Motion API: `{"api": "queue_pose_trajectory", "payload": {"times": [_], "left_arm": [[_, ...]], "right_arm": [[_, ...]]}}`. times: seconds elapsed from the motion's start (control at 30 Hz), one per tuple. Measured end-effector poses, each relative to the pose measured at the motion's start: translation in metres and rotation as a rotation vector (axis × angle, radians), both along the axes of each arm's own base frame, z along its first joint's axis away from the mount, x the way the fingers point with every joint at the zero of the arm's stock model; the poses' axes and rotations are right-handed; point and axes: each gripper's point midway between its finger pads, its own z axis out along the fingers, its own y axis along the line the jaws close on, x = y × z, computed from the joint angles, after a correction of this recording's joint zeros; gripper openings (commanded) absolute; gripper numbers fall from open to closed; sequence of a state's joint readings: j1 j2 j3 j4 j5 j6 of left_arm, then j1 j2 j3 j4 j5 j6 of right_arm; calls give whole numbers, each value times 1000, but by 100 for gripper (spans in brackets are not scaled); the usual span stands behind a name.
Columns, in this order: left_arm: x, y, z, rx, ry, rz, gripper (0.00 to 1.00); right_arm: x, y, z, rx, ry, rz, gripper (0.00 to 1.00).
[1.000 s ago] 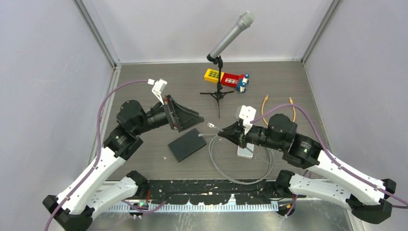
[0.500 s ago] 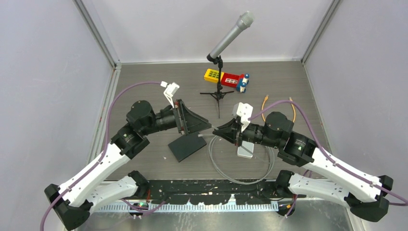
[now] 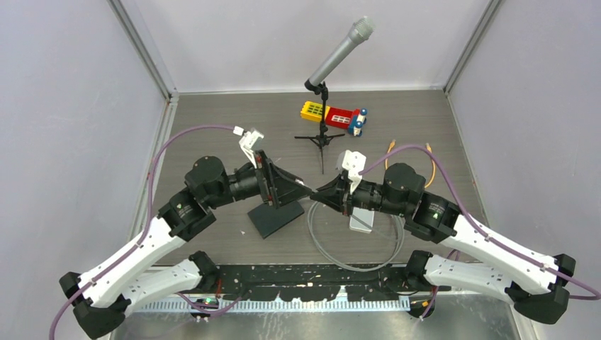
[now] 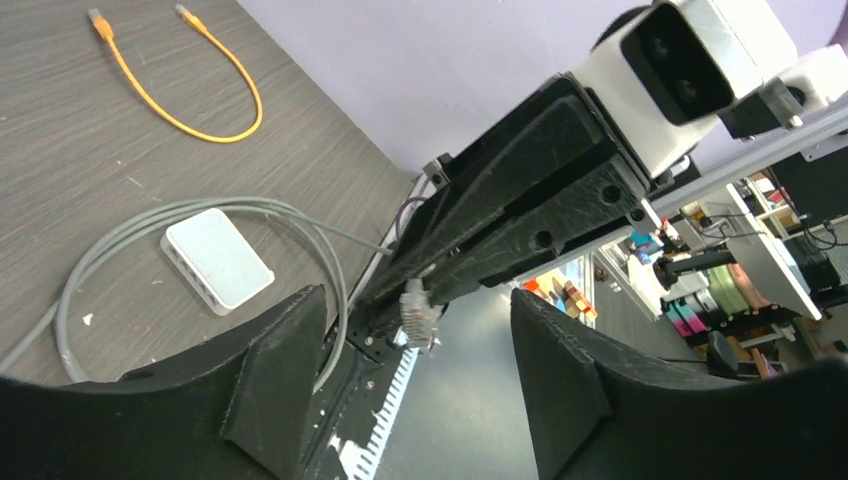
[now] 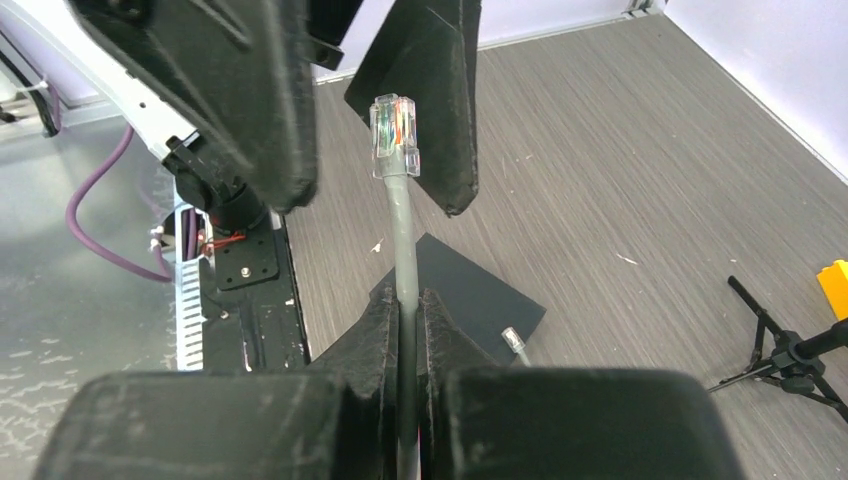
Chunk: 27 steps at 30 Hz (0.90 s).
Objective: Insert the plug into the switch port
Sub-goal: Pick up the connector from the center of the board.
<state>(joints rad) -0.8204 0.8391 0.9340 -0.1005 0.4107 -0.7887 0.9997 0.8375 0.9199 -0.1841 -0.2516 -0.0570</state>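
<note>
My right gripper (image 3: 320, 194) is shut on a grey cable (image 5: 405, 240) just behind its clear plug (image 5: 395, 136), which sticks out toward the left arm. My left gripper (image 3: 287, 188) is open, and the plug (image 4: 420, 318) hangs between its two fingers (image 4: 272, 375) without touching either. Both grippers meet above the table's middle. The switch, a small white box (image 4: 217, 263), lies flat on the table, partly hidden under the right arm (image 3: 360, 222) in the top view. Its ports show along one side. The cable's loop (image 3: 340, 260) curls round it.
A black pad (image 3: 273, 217) lies below the left gripper, with the cable's other plug (image 5: 513, 341) at its edge. A microphone on a tripod (image 3: 324, 136) and toy blocks (image 3: 334, 115) stand at the back. An orange cable (image 4: 190, 95) lies to the right.
The left arm swung right and the right gripper reached left, so the plug now sits between the left fingers. The left jaws stand narrower than a second ago.
</note>
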Motion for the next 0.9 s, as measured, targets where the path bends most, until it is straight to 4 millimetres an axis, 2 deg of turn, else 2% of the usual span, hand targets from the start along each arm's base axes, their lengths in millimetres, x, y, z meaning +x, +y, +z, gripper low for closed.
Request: {"api": "queue_pose_trajectory", "payload": {"times": [0.07,0.27,0.4,0.5,0.67,0.77,0.83,0.87,0.9], "left_arm": [[-4,1,1,3,-19,3,65],[-6,6,8,-7,-55,23,38],[-4,6,6,2,-52,28,32],[-3,4,5,9,-46,27,22],[-1,2,2,20,-41,31,1],[0,3,2,19,-41,36,0],[0,3,2,19,-41,38,0],[0,3,2,19,-41,38,0],[1,3,2,19,-41,39,0]], "right_arm": [[0,2,-3,-5,10,5,1],[-1,3,-6,-11,17,11,1],[0,3,-7,-11,18,11,1],[0,3,-7,-11,17,9,1],[0,2,-6,-9,15,7,0],[0,2,-5,-8,14,7,1],[0,2,-5,-8,14,7,12],[0,2,-5,-8,14,7,23],[0,2,-5,-8,14,7,39]]}}
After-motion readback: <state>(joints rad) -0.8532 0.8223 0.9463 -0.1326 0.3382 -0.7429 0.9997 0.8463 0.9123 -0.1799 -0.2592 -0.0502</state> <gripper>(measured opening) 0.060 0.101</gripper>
